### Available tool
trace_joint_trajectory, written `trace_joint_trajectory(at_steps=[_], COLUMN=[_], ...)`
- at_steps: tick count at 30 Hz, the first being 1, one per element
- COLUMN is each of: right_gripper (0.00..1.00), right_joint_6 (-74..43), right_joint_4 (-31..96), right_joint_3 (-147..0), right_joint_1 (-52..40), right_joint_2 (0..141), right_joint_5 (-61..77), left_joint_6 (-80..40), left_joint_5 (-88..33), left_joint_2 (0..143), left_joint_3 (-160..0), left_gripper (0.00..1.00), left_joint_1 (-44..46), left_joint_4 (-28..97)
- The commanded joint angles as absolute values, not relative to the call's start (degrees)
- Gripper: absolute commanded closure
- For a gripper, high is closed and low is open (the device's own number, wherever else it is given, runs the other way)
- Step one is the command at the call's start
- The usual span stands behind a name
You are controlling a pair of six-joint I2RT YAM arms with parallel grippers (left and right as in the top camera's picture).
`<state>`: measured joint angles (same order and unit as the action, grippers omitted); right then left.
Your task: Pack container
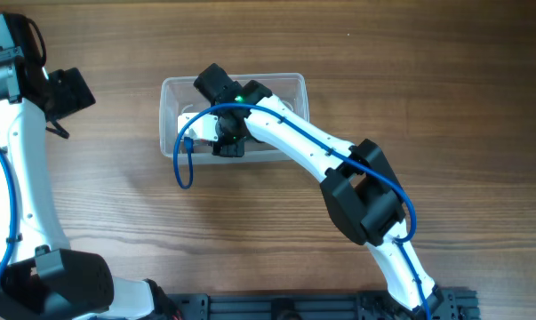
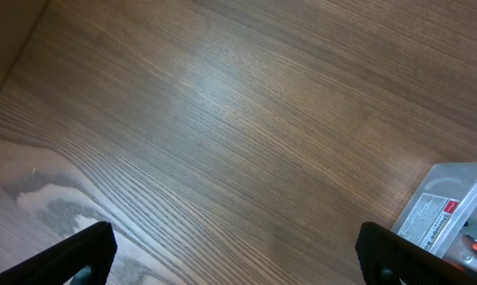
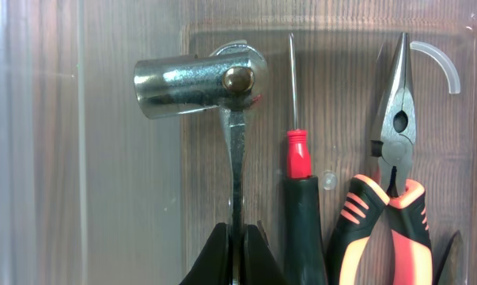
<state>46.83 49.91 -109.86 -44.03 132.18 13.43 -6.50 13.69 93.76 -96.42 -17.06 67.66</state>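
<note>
The clear plastic container point(image 1: 170, 93) sits at the table's upper middle. My right gripper point(image 1: 228, 133) is down inside it, shut on the flat shaft of a metal socket wrench point(image 3: 200, 79), whose cylindrical head lies crosswise over the container floor. Beside it in the container lie a screwdriver with a red and black handle point(image 3: 298, 154) and orange-and-black needle-nose pliers point(image 3: 392, 127). My left gripper point(image 2: 238, 257) is open and empty over bare wood at the far left point(image 1: 68, 93). A corner of the container point(image 2: 452, 206) shows at the lower right of the left wrist view.
A blue cable point(image 1: 183, 164) loops off the right arm just in front of the container. A white label point(image 2: 430, 218) shows through the container wall. Wooden tabletop point(image 1: 445, 80) surrounds the container.
</note>
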Motion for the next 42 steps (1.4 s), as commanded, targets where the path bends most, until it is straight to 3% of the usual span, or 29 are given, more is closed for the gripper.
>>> trace_joint_trajectory(at_steps=[1, 2, 10, 19, 25, 38, 42], right_gripper=[0.69, 0.59, 0.59, 0.36, 0.36, 0.36, 0.32], right_joint_6=[49.3, 49.3, 31.6, 21.9, 21.5, 5.1, 1.5], right_joint_4=[50.4, 50.3, 48.5, 56.2, 58.8, 69.1, 70.9], right_joint_3=[-109.4, -109.4, -114.9, -124.9, -124.9, -124.9, -124.9], right_joint_1=[-43.0, -43.0, -42.5, -42.4, -42.4, -42.4, -42.4], right_joint_2=[134.2, 134.2, 130.7, 111.8, 98.1, 83.6, 77.5], right_joint_5=[11.0, 11.0, 4.4, -3.2, -4.6, -17.0, -27.6], left_joint_6=[-6.4, -6.4, -6.4, -6.4, -6.4, -6.4, -6.4], left_joint_5=[14.0, 14.0, 14.0, 14.0, 14.0, 14.0, 14.0], left_joint_2=[93.9, 93.9, 93.9, 93.9, 93.9, 93.9, 93.9], left_joint_3=[-96.4, -96.4, -96.4, -96.4, -96.4, -96.4, -96.4], left_gripper=[0.00, 0.00, 0.00, 0.00, 0.00, 0.00, 0.00], left_joint_1=[-17.3, -17.3, -17.3, -17.3, -17.3, -17.3, -17.3], left_joint_4=[67.5, 67.5, 67.5, 67.5, 67.5, 67.5, 67.5])
